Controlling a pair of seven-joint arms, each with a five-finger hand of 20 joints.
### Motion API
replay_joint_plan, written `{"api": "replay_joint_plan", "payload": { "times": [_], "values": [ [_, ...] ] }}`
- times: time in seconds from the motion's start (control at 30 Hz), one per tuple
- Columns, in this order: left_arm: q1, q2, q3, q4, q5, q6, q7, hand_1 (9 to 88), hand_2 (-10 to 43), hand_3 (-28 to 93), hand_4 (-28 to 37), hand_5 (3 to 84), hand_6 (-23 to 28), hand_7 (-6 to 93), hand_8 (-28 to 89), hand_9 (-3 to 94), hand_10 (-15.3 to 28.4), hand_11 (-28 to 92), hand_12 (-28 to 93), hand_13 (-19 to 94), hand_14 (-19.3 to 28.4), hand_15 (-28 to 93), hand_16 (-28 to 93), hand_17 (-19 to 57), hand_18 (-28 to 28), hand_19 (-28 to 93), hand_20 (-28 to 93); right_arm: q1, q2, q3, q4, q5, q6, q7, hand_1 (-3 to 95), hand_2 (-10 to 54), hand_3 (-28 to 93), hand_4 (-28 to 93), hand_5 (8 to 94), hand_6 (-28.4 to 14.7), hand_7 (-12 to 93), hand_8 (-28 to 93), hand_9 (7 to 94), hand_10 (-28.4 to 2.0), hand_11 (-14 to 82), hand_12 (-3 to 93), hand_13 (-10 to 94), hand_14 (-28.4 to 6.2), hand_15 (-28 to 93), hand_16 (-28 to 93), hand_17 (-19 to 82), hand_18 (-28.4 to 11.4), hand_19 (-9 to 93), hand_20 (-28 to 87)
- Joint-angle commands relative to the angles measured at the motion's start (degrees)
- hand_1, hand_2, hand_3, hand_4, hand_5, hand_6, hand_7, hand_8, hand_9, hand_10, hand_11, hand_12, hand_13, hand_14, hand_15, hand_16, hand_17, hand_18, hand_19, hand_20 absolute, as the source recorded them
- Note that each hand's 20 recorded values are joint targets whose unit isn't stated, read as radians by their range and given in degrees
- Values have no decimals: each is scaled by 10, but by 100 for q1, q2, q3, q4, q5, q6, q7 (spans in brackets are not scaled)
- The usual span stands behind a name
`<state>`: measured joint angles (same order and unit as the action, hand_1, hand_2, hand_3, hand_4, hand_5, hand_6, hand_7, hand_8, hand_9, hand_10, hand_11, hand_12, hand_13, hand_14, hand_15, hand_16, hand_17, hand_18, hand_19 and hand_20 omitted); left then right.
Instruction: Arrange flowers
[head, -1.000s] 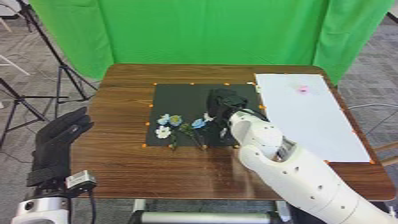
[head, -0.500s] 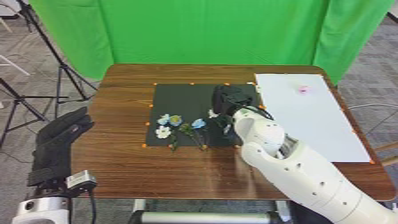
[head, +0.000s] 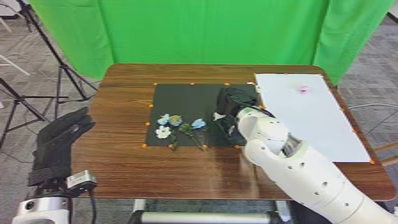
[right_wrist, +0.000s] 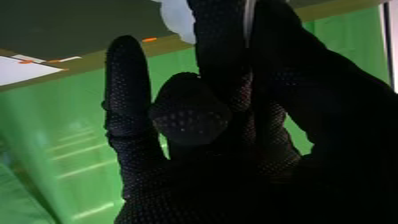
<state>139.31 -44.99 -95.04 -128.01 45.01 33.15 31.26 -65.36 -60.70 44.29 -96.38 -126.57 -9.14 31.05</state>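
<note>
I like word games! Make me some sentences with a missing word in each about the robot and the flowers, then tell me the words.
1. The small flower lying on the flat white sheet is ____.
2. The cloth curtain behind the brown wooden table is ____.
3. The black-gloved hand over the dark rectangular mat is the robot's ____ hand.
4. The petals of the flower that this hand holds are ____.

Missing words: pink; green; right; white.
</note>
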Motion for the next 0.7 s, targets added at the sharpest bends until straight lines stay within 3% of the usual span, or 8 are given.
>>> {"api": "replay_joint_plan", "payload": {
  "times": [0.03,0.13,0.23,0.33,0.63,0.7],
  "values": [
    [29,-5,-1,-1,52,-64,-79,274,37,816,-177,408,110,206,-119,315,191,418,99,193,239,657,-166,-130,188,516,124,-35,-30,44,-129,-38,-52,-34,431,-94,813,-281,665,-19,211,-54,859,-85,288,284,822,-53,789,222,332,-209,932,-3],
    [20,-17,8,-2,74,-62,-90,274,37,816,-176,408,110,205,-119,316,191,419,99,192,239,658,-166,-130,188,516,124,8,-25,16,-137,-28,-1,-47,392,-77,825,-274,645,-22,199,-130,841,-99,330,248,815,-58,794,225,324,-213,931,-15],
    [26,-11,11,-1,54,-51,-57,274,36,816,-176,408,110,205,-119,316,191,419,99,193,238,657,-166,-130,188,516,124,39,-12,20,-156,-77,-3,-70,363,-63,822,-262,625,-29,190,-133,831,-112,357,210,811,-64,796,222,319,-218,931,-26],
    [45,45,29,-2,-25,0,13,275,36,817,-176,408,110,205,-118,316,191,419,99,192,238,657,-166,-130,188,516,124,106,42,-40,-180,-11,100,-25,343,-57,819,-257,614,-35,180,-129,828,-117,361,207,808,-69,797,223,316,-221,931,-30],
    [70,75,42,-9,-58,48,76,276,37,816,-175,409,110,205,-119,317,190,420,99,193,240,658,-166,-130,188,515,124,136,51,19,-244,-22,-70,-5,311,-40,816,-245,607,-45,167,-121,823,-127,363,206,802,-84,802,221,309,-231,929,-36],
    [88,113,62,-14,-117,90,140,276,37,817,-175,408,110,205,-119,316,190,421,99,193,239,658,-166,-130,188,515,124,198,126,-38,-279,46,-41,52,304,-33,813,-243,606,-47,163,-120,822,-131,363,206,801,-86,803,221,308,-233,929,-37]
  ]
}}
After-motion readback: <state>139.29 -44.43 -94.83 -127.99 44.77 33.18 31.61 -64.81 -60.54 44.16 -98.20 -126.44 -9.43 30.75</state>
